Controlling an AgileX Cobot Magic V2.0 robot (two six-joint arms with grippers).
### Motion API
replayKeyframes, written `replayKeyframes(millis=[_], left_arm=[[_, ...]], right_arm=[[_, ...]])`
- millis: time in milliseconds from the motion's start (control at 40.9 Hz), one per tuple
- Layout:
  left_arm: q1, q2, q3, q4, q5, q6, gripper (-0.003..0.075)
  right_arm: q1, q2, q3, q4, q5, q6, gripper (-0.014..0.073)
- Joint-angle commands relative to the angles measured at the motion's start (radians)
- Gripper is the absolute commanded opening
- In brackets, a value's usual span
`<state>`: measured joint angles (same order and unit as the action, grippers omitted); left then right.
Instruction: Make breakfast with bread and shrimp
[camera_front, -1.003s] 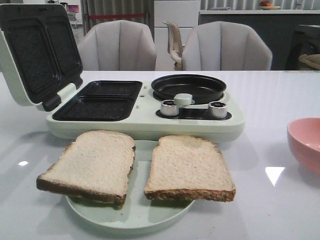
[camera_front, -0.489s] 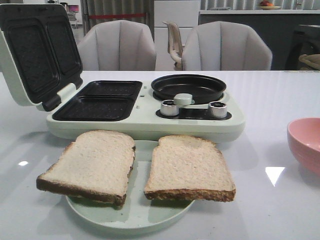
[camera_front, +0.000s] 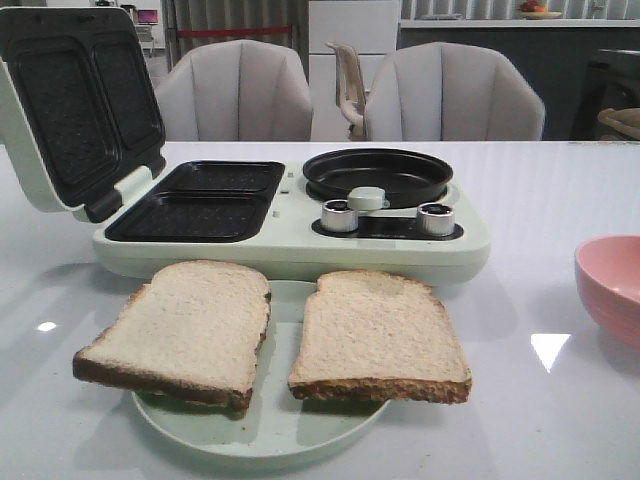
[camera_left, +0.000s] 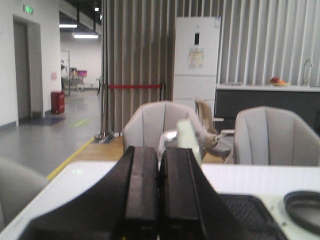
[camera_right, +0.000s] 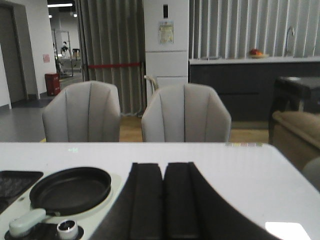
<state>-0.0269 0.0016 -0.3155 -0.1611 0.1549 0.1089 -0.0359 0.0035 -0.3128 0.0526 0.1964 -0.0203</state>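
Front view: two slices of bread lie side by side on a pale green plate (camera_front: 262, 435) at the near edge of the white table (camera_front: 540, 200), the left slice (camera_front: 185, 328) and the right slice (camera_front: 377, 333) close together but not overlapping, each hanging a little past the plate's rim. Just behind the plate stands a pale green breakfast maker (camera_front: 300, 245). Its lid (camera_front: 70, 105) is tipped up and back on the left, showing two dark waffle-patterned plates inside, and the two matching grill wells (camera_front: 200, 200) below lie bare. On the maker's right half sits a round black pan (camera_front: 378, 175), with two silver knobs (camera_front: 338, 215) in front of it and a pale handle between them. A pink bowl (camera_front: 612, 285) stands well to the right, cut by the frame edge; its inside cannot be seen, and no shrimp shows in any view. Two grey chairs (camera_front: 240, 90) stand behind the table. Neither arm appears in the front view. From the left wrist, the left gripper (camera_left: 160, 195) has its black fingers pressed together with nothing between them, raised above the maker's grill side. From the right wrist, the right gripper (camera_right: 163, 200) likewise has its fingers closed against each other, empty, beside the pan (camera_right: 70, 189).
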Motion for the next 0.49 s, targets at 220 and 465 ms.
replayKeyframes(millis=[220, 465], left_arm=[[-0.006, 0.232, -0.380, 0.020, 0.296, -0.005, 0.0110], [-0.006, 0.333, -0.371, 0.018, 0.411, -0.005, 0.0110]], right_arm=[[-0.004, 0.265, -0.332, -0.032, 0.221, -0.006, 0.0036], [-0.004, 0.402, -0.329, -0.032, 0.405, -0.006, 0.0036]])
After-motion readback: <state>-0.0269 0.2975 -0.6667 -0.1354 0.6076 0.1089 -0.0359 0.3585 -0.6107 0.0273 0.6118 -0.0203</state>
